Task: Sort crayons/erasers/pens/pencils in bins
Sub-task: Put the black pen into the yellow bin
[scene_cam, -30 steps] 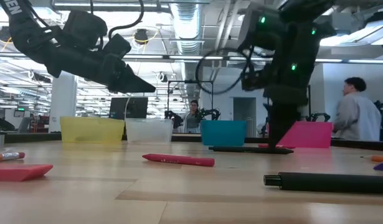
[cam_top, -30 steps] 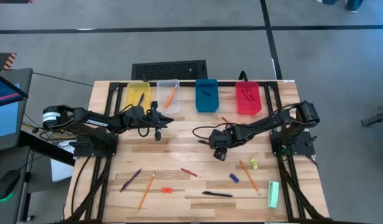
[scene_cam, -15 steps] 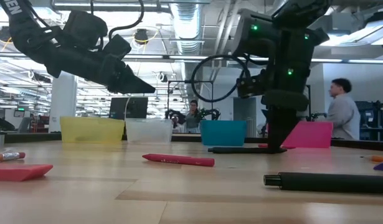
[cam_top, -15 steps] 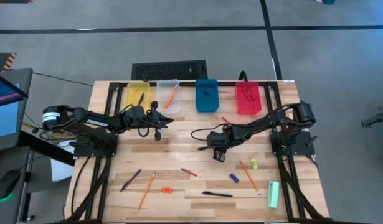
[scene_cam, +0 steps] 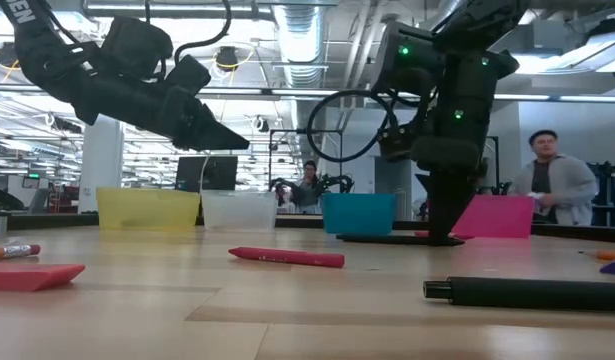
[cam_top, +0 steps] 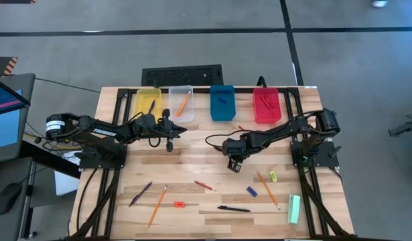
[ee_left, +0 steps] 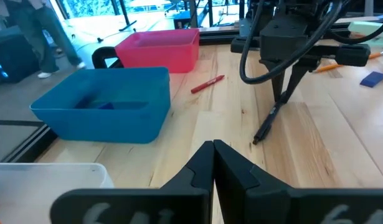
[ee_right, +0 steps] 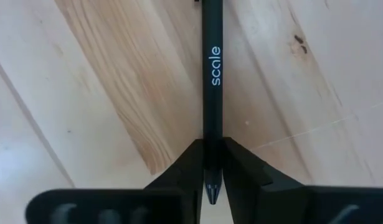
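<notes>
While the right gripper (cam_top: 234, 163) is standing over the middle of the wooden table (cam_top: 192, 201), its two dark fingers (ee_right: 244, 168) are pinching a black pen (ee_right: 211, 93) between them. In the right wrist view this pen is lying flat on the boards, and its long axis is running straight out from between the jaws, so the fingers are sitting on its two sides close to one pointed end. I am judging that this line-up is what the lift depends on: because the grip is near one end, the far end may be hanging down when the pen is rising.

The pen is slim, smooth and matt, with small pale lettering on the barrel. The table is showing pale planks with brown grain.

Across the top of the high view, four small plastic bins are standing in a row: yellow (cam_top: 147, 104), clear (cam_top: 181, 102), blue (cam_top: 222, 102) and red (cam_top: 266, 106). The blue one, already holding something dark, is further from this right arm than the red one.

The left gripper (cam_top: 170, 142) is waiting at centre left, below the clear bin, its fingers pressed together on nothing.
</notes>
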`<state>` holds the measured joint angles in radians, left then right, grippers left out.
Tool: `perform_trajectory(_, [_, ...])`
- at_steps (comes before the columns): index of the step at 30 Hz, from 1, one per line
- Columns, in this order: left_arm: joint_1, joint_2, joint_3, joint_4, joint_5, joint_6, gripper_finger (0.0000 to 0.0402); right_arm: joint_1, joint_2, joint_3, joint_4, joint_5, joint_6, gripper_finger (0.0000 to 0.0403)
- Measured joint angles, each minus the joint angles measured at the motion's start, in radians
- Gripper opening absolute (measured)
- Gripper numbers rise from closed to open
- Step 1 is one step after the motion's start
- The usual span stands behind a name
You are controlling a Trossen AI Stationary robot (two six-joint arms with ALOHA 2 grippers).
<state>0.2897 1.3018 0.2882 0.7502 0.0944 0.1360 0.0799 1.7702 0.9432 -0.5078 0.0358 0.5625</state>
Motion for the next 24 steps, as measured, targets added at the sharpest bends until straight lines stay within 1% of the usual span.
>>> perform_trajectory(5, [0.0, 0.0, 0.0, 0.003, 0.0, -0.022, 0.0, 0.001, 0.0, 0.0, 0.03, -0.011, 0.04, 0.0066])
perform_trajectory(12, [0.001, 0.0, 0.0, 0.004, 0.001, -0.08, 0.0, 0.008, -0.001, -0.001, 0.066, -0.018, 0.061, 0.0039])
perform_trajectory(15, [0.002, 0.0, 0.0, 0.004, 0.001, -0.131, 0.0, 0.016, 0.0, -0.003, 0.107, -0.018, 0.067, 0.0029])
perform_trajectory(21, [0.037, 0.0, 0.012, 0.0, 0.007, -0.234, 0.0, 0.025, -0.001, -0.003, 0.154, -0.019, 0.128, 0.0034])
perform_trajectory(24, [0.06, 0.0, 0.019, 0.001, 0.046, -0.284, 0.0, 0.032, -0.018, -0.005, 0.164, -0.007, 0.154, 0.0035])
